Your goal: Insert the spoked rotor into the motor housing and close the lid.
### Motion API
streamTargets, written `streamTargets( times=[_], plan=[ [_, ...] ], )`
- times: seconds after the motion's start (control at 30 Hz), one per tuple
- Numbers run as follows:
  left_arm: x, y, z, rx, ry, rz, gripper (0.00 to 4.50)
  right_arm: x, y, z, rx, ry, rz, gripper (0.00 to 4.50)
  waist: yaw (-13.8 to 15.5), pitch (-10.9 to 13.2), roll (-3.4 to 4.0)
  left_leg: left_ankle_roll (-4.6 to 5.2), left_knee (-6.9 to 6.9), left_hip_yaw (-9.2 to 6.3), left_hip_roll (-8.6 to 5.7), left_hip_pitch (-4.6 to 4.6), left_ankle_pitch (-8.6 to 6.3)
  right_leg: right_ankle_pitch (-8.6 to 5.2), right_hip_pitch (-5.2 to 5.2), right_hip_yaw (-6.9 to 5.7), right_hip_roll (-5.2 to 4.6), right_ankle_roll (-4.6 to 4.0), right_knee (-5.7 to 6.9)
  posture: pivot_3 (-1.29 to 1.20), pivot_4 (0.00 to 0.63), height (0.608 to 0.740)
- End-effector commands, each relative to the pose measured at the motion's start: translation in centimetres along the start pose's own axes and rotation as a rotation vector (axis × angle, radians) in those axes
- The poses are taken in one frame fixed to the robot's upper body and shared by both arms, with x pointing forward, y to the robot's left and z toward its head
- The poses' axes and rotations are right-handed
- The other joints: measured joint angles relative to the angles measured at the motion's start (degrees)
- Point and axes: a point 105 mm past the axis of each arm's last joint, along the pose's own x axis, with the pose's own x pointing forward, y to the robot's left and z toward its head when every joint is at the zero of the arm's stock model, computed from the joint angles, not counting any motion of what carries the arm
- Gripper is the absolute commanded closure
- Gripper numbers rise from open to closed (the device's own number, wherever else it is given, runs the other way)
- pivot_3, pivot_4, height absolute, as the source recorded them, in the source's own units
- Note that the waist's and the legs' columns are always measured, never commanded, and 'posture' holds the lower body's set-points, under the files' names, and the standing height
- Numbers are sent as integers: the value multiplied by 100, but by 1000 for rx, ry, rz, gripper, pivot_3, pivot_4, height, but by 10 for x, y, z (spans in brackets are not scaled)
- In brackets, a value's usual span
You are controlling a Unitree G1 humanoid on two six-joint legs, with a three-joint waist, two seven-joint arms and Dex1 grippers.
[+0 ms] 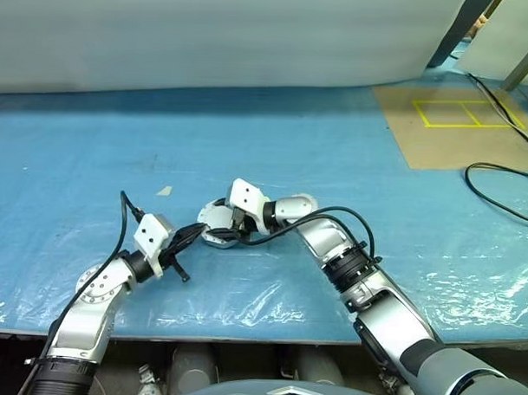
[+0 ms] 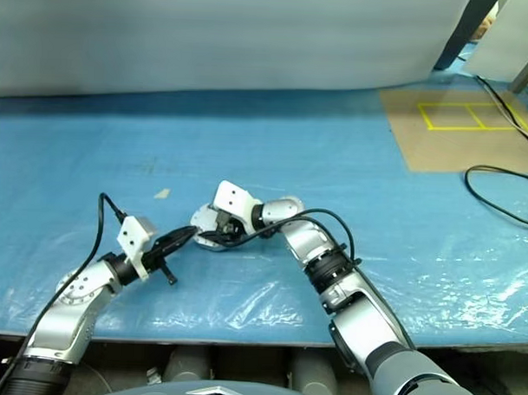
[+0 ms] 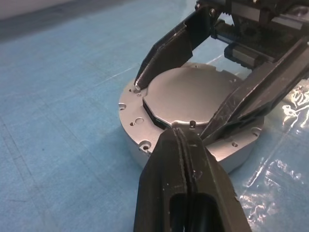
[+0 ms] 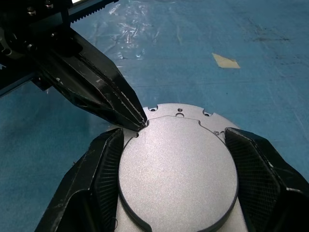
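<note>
We brace the housing (image 3: pixel 145 140) between our spread right tool (image 4: pixel 169 188) while our pinched-together left tool (image 3: pixel 186 145) presses the lid (image 3: pixel 193 99) flush

The scene is evenly and brightly lit from above. Glare is thrown off the wrinkled plastic sheet (image 1: pixel 243 292) in white patches near the lid (image 4: pixel 176 169). A soft sheen is spread across the lid's grey face. Only faint, short shadows are cast beside the housing (image 3: pixel 140 140). In the left wrist view the nearest fingers (image 3: pixel 183 193) are rendered fairly sharp.
</note>
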Motion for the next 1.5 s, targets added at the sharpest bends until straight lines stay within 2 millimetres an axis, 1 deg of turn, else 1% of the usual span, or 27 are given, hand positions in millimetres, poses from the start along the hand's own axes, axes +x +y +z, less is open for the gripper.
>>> streamTargets(
  times=[0.03,0.1,0.13,0.23,0.3,0.37,0.4,0.47,0.6,0.67,0.7,0.83,0.9,1.0,1.07,1.1,1.3,1.4,1.5],
  plan=[
    [0,-2,-8,31,82,-26,4500,0,12,-37,74,132,22,1510,2,-2,4,0,-1,0,-2,1,0,0,0,0,-1,0,0,0,150,740],
    [-1,-2,-13,44,125,-35,4500,0,11,-35,73,125,20,1510,3,-5,9,0,-2,0,-4,2,0,-5,1,1,-3,9,0,0,150,740],
    [-2,-1,-15,46,137,-33,4500,0,11,-34,74,121,19,1510,3,-5,9,0,-3,0,-6,2,0,-18,1,1,-5,32,0,0,150,740],
    [-3,0,-15,46,142,-27,4500,-1,10,-29,83,96,15,1510,4,-6,11,0,-4,0,-7,1,0,-21,1,2,-5,36,-1,0,150,740],
    [-3,0,-15,47,143,-26,4500,-2,10,-27,87,82,20,764,4,-6,11,0,-5,1,-7,0,0,-22,1,3,-6,37,-3,0,150,740],
    [-3,0,-14,46,142,-26,4500,-2,10,-24,88,70,21,179,4,-6,12,0,-7,1,-8,-1,0,-21,0,3,-6,36,-4,0,150,740],
    [-3,0,-14,45,140,-25,4500,-3,8,-23,85,65,13,7,4,-6,12,0,-7,1,-8,0,0,-21,0,3,-6,36,-4,0,150,740],
    [-3,0,-14,43,137,-23,4500,-3,6,-20,76,41,8,7,4,-6,12,0,-7,2,-8,0,0,-22,0,3,-6,37,-4,0,150,740],
    [-3,1,-16,45,139,-22,4500,-10,10,0,88,-91,65,7,8,-5,12,0,-7,2,-8,-2,0,-23,-3,4,-6,39,-5,0,150,740],
    [-2,1,-15,46,138,-21,4500,-14,6,3,83,-113,51,7,12,-4,13,0,-7,2,-8,-2,0,-20,-11,3,-6,33,-8,0,150,740],
    [-2,1,-15,47,137,-21,4500,-17,2,4,80,-126,30,7,13,-4,13,0,-7,2,-8,-6,0,-5,-14,3,-6,8,-12,0,150,740],
    [-1,1,-15,50,135,-22,4500,-29,-16,10,136,-189,-55,7,18,-2,13,0,-12,2,-9,-14,0,-4,-16,1,-6,5,-24,0,150,740],
    [-1,1,-16,50,134,-24,4500,-32,-21,7,156,-180,-82,7,19,-2,13,0,-13,2,-9,-16,0,-4,-15,0,-6,5,-27,0,150,740],
    [0,1,-16,51,133,-26,4500,-35,-26,-11,197,-103,-130,7,17,-2,13,0,-15,2,-9,-16,0,-3,-15,0,-6,5,-29,0,150,740],
    [0,1,-16,52,131,-27,4500,-37,-25,-22,291,-59,-126,7,15,-2,13,0,-19,2,-8,-14,0,-3,-13,0,-5,5,-29,0,150,740],
    [0,1,-16,52,131,-28,4500,-37,-24,-24,327,-51,-120,7,16,-2,14,0,-22,2,-8,-14,0,-3,-10,0,-5,5,-28,0,150,740],
    [2,1,-16,53,128,-28,4500,-43,-16,-34,643,19,-69,7,26,-2,14,0,-25,2,-11,-8,0,-4,-3,0,-7,5,-32,0,150,740],
    [2,1,-16,54,126,-28,4500,-44,-17,-35,733,41,-67,7,32,-2,16,-1,-29,2,-10,-8,1,-4,-3,-1,-6,5,-35,0,150,740],
    [2,1,-15,54,123,-24,4500,-43,-14,-32,875,53,-29,7,36,-1,17,-9,-31,2,-11,-7,5,-3,-4,-2,-6,5,-40,0,150,740]
  ],
)
